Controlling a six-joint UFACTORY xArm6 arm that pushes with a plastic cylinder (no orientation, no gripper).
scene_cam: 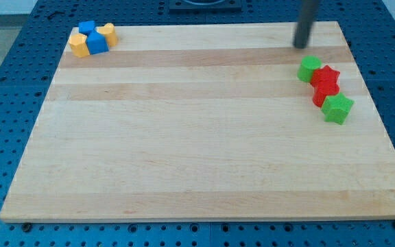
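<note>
My tip (pixel 301 46) moves over the wooden board (pixel 197 151) near the view's top right, touching no block. Nearest to it, just below and slightly right, is a green round block (pixel 309 68). That block leads a chain running down to the right: a red star block (pixel 327 77), a second red block (pixel 323 95) and a green block (pixel 337 108), all pressed together. At the view's top left sits another cluster: a blue block (pixel 86 28), a larger blue block (pixel 97 42), a yellow block (pixel 79 45) and a yellow block (pixel 109 33).
The board lies on a blue perforated table (pixel 5 82) that shows around all its edges. A dark fixture (pixel 204 4) stands at the view's top centre, beyond the board.
</note>
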